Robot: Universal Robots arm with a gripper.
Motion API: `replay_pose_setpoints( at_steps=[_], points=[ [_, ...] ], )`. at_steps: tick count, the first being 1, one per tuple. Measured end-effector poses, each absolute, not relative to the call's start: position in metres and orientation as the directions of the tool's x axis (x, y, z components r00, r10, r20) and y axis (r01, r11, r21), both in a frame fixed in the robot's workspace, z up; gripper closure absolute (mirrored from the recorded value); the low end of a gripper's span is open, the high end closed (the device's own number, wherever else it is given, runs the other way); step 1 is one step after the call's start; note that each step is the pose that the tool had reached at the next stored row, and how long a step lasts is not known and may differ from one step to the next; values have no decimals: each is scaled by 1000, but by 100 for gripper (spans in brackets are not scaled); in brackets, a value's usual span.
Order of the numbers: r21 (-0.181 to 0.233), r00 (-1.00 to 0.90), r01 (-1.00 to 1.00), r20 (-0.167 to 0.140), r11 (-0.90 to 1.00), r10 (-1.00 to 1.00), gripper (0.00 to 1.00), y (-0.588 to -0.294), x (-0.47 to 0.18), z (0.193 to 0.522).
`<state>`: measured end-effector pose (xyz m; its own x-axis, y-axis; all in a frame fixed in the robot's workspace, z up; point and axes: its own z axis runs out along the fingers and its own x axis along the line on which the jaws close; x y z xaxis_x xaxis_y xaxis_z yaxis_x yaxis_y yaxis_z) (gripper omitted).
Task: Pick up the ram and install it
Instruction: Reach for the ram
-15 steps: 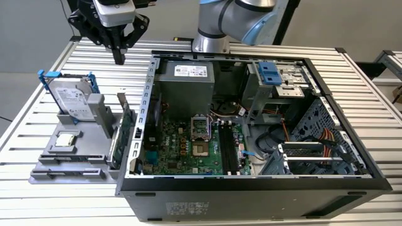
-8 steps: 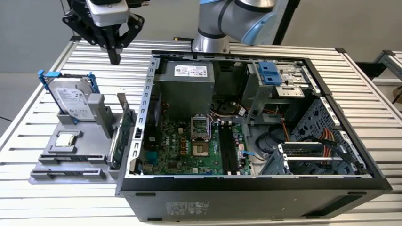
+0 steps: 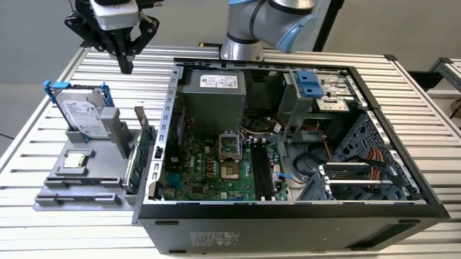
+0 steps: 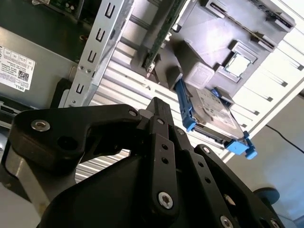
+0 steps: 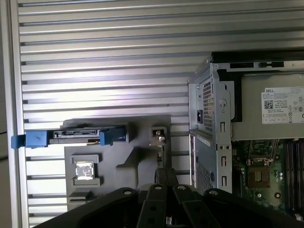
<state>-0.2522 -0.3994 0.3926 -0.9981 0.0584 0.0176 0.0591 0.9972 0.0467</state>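
Exterior view: gripper [image 3: 127, 69] hangs above the slatted metal table [image 3: 65, 232].

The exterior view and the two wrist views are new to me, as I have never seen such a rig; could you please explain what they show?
The machine is a robot arm ending in a black gripper, its two-fingered hand. The exterior view comes from a camera off the arm, looking down at a slatted metal table. Both wrist views come from cameras riding near the gripper, so its black body shows in their foreground. On the table stand an open computer case and, at the exterior view's left, a grey holder. The holder carries a hard drive in a blue frame, a processor chip and thin circuit boards standing on edge next to the case. The gripper hangs above the table, fingers together, holding nothing.
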Motion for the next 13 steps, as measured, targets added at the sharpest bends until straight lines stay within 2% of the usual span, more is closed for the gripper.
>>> replay_pose_setpoints(
  at_steps=[13],
  points=[
    [47,-998,59,18,997,58,100,-399,-264,393]
  ],
)
